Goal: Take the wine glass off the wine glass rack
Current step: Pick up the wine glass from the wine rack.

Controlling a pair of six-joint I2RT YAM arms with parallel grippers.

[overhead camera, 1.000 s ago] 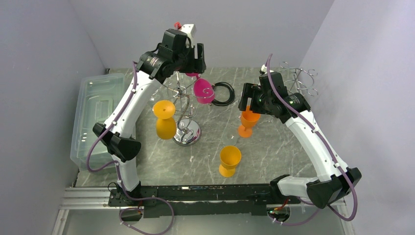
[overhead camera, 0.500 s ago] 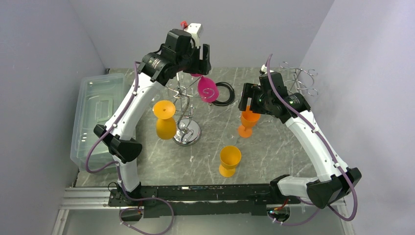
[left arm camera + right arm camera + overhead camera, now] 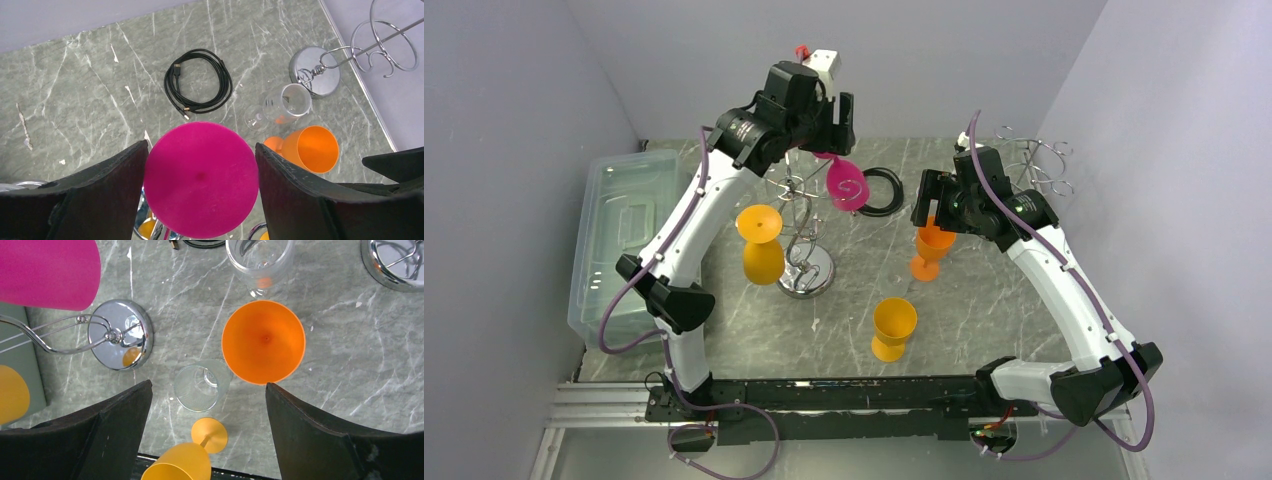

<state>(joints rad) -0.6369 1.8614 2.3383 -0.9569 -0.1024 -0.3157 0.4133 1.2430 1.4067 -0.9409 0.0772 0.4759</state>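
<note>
The wine glass rack (image 3: pixel 807 268) stands mid-table on a round mirror base with a wavy stem; its base also shows in the right wrist view (image 3: pixel 119 341). A magenta wine glass (image 3: pixel 847 183) hangs tilted by the rack's right curled arm, whose chrome curl overlaps the bowl. My left gripper (image 3: pixel 826 150) is shut on the glass's round foot (image 3: pixel 201 177), which touches both fingers. A yellow-orange glass (image 3: pixel 761 245) hangs upside down on the rack's left side. My right gripper (image 3: pixel 934 205) is open and empty above an upright orange glass (image 3: pixel 263 341).
A black cable coil (image 3: pixel 879 190) lies behind the rack. A smaller chrome stand (image 3: pixel 1034 165) is at the back right. A yellow-orange glass (image 3: pixel 893 328) stands near the front. Two clear glasses (image 3: pixel 202 387) (image 3: pixel 260 260) flank the orange one. A clear plastic bin (image 3: pixel 619 230) is at the left.
My left gripper has moved the magenta glass a little up and to the right, away from the rack's stem. The right arm has not moved.
</note>
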